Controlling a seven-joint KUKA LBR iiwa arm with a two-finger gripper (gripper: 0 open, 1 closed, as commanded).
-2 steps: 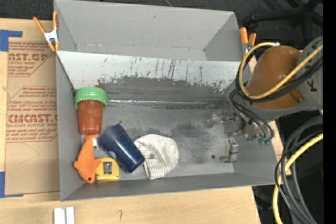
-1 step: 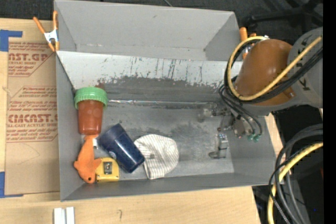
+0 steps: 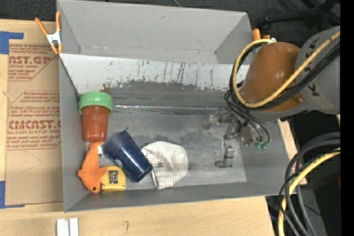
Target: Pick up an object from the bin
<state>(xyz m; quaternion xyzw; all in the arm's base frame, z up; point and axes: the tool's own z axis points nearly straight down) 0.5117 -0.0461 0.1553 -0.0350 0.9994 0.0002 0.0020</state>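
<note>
- Though low over bare floor in the right part of the bin (image 3: 155, 36), gripper (image 3: 225, 153) over no object; nothing seen in its grasp, opening not readable from here.
- Just above it: orange cover (image 3: 271, 72) and looped cables (image 3: 243, 113) on the wrist.
- Nearest object: white mesh cloth (image 3: 167, 162), crumpled, front centre, apart from gripper, bare floor between. Count 1.
- Touching cloth's left edge: dark blue cup (image 3: 127, 155), tilted. Count 1.
- Left of the cup, touching it, front-left corner: orange object and yellow tape measure (image 3: 101, 176). Count 2.
- Farthest: brown bottle (image 3: 94, 123) with green cap (image 3: 95, 102), lying along left wall, cap toward the back. Count 1.
- Five loose objects total, all clustered left and front; nothing blocking the way to the cloth.
</note>
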